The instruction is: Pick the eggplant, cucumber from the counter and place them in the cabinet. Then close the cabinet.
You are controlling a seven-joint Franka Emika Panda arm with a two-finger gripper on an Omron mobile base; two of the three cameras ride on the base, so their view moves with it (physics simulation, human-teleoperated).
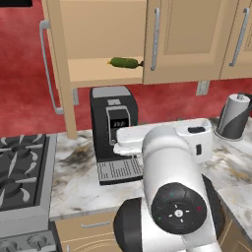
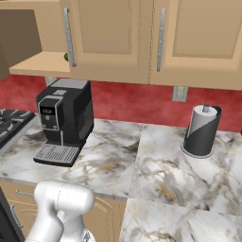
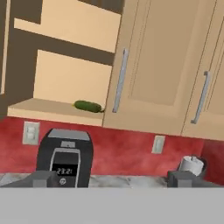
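The cabinet (image 1: 187, 39) hangs above the counter (image 1: 74, 182) with its left door (image 1: 61, 74) swung open and its other doors closed. On its wooden shelf (image 3: 48, 109) lies the green cucumber (image 1: 124, 62), also seen as the cucumber (image 3: 87, 106) in the hand view. A small dark tip touches its right end at the closed door's edge; I cannot tell if that is the eggplant. My gripper (image 3: 113, 181) is open and empty. It is level with the coffee machine and well short of the cabinet, looking up at the shelf.
A black coffee machine (image 1: 114, 133) stands on the counter under the open shelf. A paper towel holder (image 2: 201, 131) is at the right by the red wall. The stove (image 1: 19, 172) lies to the left. The open door juts out toward me over the counter's left end.
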